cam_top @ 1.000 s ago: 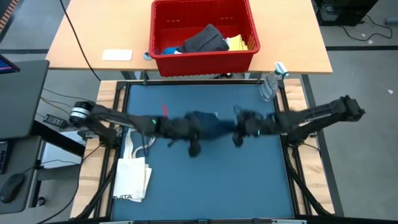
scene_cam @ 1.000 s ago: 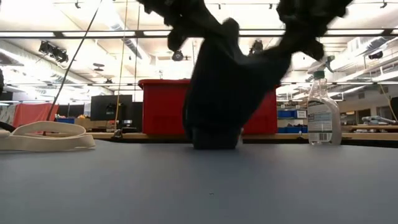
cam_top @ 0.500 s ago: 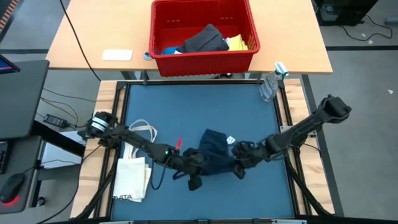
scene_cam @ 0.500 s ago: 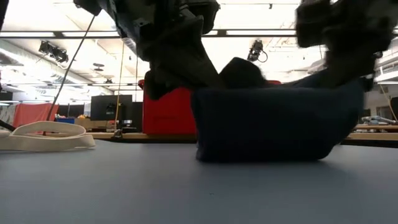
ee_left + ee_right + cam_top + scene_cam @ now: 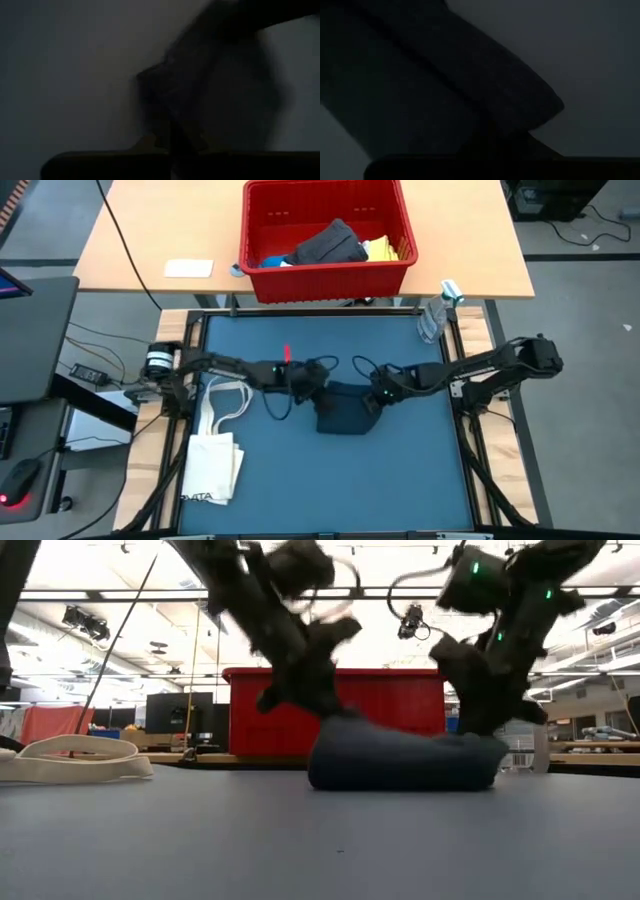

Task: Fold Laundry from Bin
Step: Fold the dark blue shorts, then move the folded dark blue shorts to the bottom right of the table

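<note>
A dark navy cloth (image 5: pixel 345 412) lies as a low folded bundle on the blue table; in the low view (image 5: pixel 400 762) its underside rests flat on the table top. My left gripper (image 5: pixel 312 385) is shut on the bundle's far left end. My right gripper (image 5: pixel 378 396) is shut on its far right end. The red bin (image 5: pixel 330 280) stands on the wooden table beyond, holding dark grey, blue and yellow pieces (image 5: pixel 330 245). My left gripper pinches the cloth's upper edge at its left end (image 5: pixel 170 134) between its two fingers, coming slanting down from the table's left (image 5: pixel 310 700). How many layers it has, I cannot tell. The cloth rests on the table below the fingers. My right gripper pinches the cloth's upper edge at its right end (image 5: pixel 495 131) between its two fingers, coming slanting down from the table's right (image 5: pixel 480 715). How many layers it has, I cannot tell. The cloth rests on the table, slack.
A cream tote bag (image 5: pixel 212 455) with long handles (image 5: pixel 75 755) lies at the table's left edge. A clear spray bottle (image 5: pixel 435 315) stands at the far right corner. A white flat object (image 5: pixel 188 268) lies on the wooden table left of the bin.
Both grippers first held the cloth hanging between them over mid-table. They went down and toward the near edge, laying it out, then came back toward the far edge, still shut. The cloth's held edge has folded over the part that stayed on the table.
</note>
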Available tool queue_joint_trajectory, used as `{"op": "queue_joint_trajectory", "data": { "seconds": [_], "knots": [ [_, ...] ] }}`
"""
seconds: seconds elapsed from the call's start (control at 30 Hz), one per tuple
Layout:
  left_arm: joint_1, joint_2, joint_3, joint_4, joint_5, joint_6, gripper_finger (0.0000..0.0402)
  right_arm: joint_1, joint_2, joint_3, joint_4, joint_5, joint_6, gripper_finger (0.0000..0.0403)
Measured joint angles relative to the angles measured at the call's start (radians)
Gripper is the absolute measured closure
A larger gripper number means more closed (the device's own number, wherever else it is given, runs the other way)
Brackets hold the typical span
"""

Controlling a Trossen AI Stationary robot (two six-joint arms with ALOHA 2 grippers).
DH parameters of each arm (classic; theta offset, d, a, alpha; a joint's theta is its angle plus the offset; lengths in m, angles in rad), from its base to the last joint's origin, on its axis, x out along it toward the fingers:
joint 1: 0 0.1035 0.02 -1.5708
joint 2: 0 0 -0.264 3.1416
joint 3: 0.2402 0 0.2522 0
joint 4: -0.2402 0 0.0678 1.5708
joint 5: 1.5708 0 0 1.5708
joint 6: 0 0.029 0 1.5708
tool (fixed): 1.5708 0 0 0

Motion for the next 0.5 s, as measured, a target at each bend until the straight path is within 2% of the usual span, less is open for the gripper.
{"op": "queue_joint_trajectory", "data": {
  "seconds": [0.2,0.3,0.4,0.5],
  "knots": [
    [0.078,0.056,0.001,-0.015,0.15,-0.029,0.0374,-0.043,-0.007,-0.021,0.002,-0.089,0.01,0.0293],
    [0.085,0.048,0.0,-0.037,0.166,-0.027,0.035,-0.021,-0.062,0.003,0.008,-0.068,0.036,0.0246],
    [0.088,0.013,0.001,-0.045,0.177,-0.01,0.0325,-0.006,-0.098,0.042,0.008,0.008,0.036,0.0223],
    [0.104,-0.02,0.002,-0.05,0.179,0.013,0.03,-0.008,-0.078,0.085,0.057,0.007,-0.041,0.022]
  ]
}}
